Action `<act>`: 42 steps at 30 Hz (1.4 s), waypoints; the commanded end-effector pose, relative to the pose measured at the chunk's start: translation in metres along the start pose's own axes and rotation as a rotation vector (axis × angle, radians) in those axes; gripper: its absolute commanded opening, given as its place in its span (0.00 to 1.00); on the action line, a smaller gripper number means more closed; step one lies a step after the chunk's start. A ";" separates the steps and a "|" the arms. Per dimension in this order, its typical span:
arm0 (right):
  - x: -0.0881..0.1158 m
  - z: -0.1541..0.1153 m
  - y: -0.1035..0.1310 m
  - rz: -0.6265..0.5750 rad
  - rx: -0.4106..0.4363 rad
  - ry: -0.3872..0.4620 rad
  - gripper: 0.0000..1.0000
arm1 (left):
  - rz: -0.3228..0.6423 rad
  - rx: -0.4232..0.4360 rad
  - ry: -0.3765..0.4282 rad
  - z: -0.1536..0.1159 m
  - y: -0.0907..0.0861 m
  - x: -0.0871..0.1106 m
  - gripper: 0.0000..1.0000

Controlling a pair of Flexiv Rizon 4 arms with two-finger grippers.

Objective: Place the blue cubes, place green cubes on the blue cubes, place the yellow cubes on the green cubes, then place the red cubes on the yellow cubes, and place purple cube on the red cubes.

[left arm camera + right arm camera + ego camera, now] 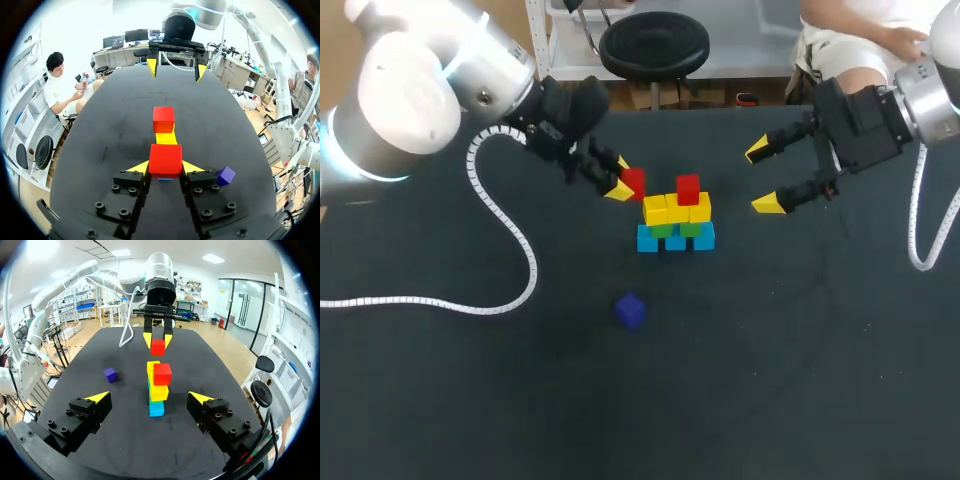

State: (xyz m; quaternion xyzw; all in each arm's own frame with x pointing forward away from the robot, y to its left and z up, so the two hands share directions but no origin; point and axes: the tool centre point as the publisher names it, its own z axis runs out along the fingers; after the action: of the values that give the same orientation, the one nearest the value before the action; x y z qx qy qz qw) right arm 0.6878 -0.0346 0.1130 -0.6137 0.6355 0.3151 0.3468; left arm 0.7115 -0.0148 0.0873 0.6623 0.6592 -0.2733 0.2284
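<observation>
Got the left arm (410, 100) slung in from the left side, wrist angled down toward the middle, and the left gripper (623, 178) pinched tight on a red cube (634, 182), one yellow tip on each side of it, held up in the air. Over on the right, got the right arm (930, 90) in from the far corner with the right gripper (763, 177) spread wide apart, both fingers pointing across at the left one.
</observation>
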 end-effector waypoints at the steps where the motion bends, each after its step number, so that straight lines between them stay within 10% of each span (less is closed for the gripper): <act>1: 0.000 0.000 0.001 -0.001 0.002 -0.001 1.00 | 0.000 0.005 0.003 0.000 0.002 0.000 0.00; 16: 0.000 0.000 0.001 -0.001 0.002 -0.001 1.00 | -0.049 -0.111 0.054 -0.005 -0.041 -0.037 0.00; 42: 0.000 0.000 0.001 -0.001 0.002 -0.001 1.00 | -0.087 -0.083 0.068 0.027 -0.042 -0.042 0.00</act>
State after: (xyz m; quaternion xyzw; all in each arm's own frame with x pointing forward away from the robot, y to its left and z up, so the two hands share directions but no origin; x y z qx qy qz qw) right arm 0.6878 -0.0346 0.1130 -0.6137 0.6355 0.3151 0.3468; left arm 0.6678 -0.0621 0.0993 0.6328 0.7041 -0.2335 0.2222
